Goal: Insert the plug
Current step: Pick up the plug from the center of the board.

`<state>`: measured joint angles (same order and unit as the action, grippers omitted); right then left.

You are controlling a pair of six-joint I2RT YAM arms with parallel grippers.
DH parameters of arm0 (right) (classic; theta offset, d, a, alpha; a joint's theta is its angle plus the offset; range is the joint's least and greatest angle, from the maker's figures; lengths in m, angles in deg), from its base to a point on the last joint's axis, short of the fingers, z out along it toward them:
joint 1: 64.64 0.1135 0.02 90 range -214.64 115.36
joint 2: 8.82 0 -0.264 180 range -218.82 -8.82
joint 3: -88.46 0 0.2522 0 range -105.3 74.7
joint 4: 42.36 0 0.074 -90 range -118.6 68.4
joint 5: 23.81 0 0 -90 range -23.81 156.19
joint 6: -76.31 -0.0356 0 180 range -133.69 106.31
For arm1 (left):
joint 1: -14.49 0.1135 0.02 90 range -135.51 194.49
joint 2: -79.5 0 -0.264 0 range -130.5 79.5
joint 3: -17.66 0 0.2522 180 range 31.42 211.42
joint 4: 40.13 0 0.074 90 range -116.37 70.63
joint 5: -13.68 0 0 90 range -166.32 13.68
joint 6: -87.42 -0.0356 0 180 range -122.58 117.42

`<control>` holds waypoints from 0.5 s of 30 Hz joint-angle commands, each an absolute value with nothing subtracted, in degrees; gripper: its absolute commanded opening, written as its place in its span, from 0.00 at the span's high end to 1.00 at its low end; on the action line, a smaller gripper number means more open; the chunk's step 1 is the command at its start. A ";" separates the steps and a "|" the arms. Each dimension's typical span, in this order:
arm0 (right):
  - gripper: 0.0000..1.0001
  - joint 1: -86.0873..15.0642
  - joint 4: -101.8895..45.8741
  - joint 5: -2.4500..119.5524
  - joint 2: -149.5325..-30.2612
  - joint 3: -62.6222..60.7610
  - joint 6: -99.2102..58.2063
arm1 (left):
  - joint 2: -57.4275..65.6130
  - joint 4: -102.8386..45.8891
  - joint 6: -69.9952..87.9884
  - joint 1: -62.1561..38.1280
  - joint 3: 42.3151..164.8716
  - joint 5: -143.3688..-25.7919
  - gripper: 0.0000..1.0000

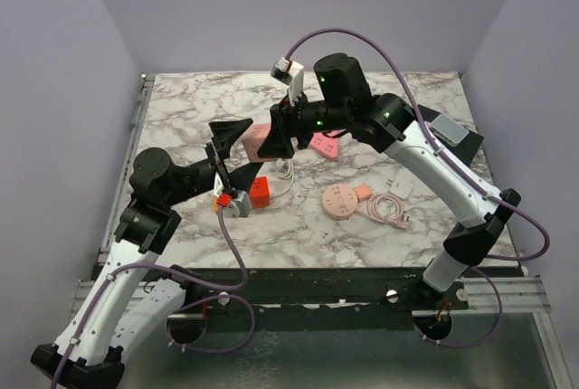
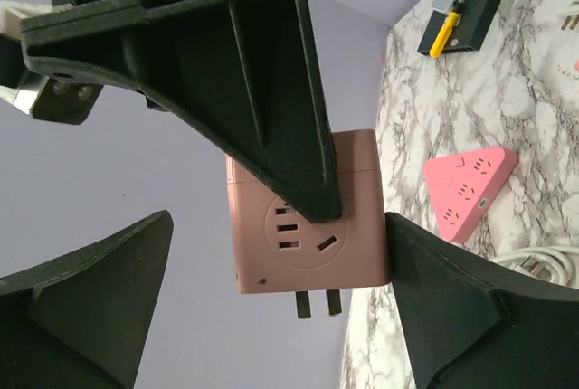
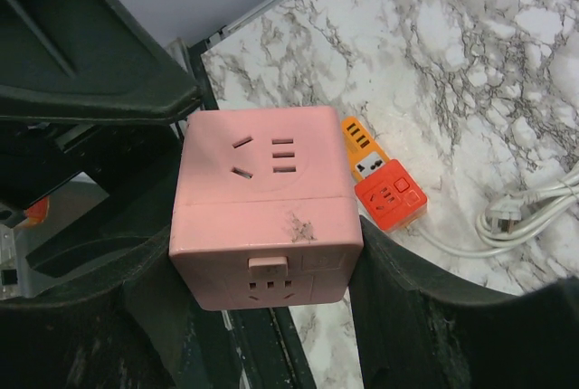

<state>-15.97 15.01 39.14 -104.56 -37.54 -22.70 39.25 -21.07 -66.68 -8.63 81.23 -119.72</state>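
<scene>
A pink cube adapter [image 3: 267, 199] with socket faces hangs above the table, my right gripper [image 3: 271, 271] shut on its two sides. Two metal plug prongs [image 2: 318, 303] stick out of one face of the cube [image 2: 312, 226]. My left gripper [image 2: 279, 226] is wide open around the same cube: one finger [image 2: 452, 308] sits against its side, the other finger [image 2: 81, 308] stands well apart. From the top, the cube [image 1: 253, 136] lies between the left gripper [image 1: 242, 149] and the right gripper [image 1: 271, 140], over the middle of the marble table.
An orange socket cube [image 1: 260, 192] and white cable [image 1: 285, 172] lie below the grippers. A pink triangular power strip [image 1: 326, 145], a round pink strip [image 1: 342, 201], a pink cable [image 1: 389, 210] and a white charger [image 1: 401, 188] lie to the right.
</scene>
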 commanded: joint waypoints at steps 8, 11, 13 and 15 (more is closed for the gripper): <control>0.91 -16.03 17.35 39.34 -105.15 -38.15 -23.51 | 35.95 -18.32 -75.03 -10.58 80.15 -114.20 0.22; 0.74 -15.99 17.01 38.92 -105.66 -37.78 -23.88 | 34.77 -17.85 -74.64 -11.69 81.09 -113.01 0.42; 0.59 -16.03 15.64 39.14 -105.48 -36.75 -24.53 | 34.40 -17.89 -74.53 -12.24 81.21 -112.59 0.76; 0.43 -16.00 13.56 39.80 -104.84 -35.14 -25.17 | 33.94 -17.93 -73.98 -12.76 81.30 -111.90 0.91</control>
<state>-16.37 16.39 40.04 -104.91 -36.95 -22.42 34.86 -18.67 -72.10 -11.29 80.37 -113.97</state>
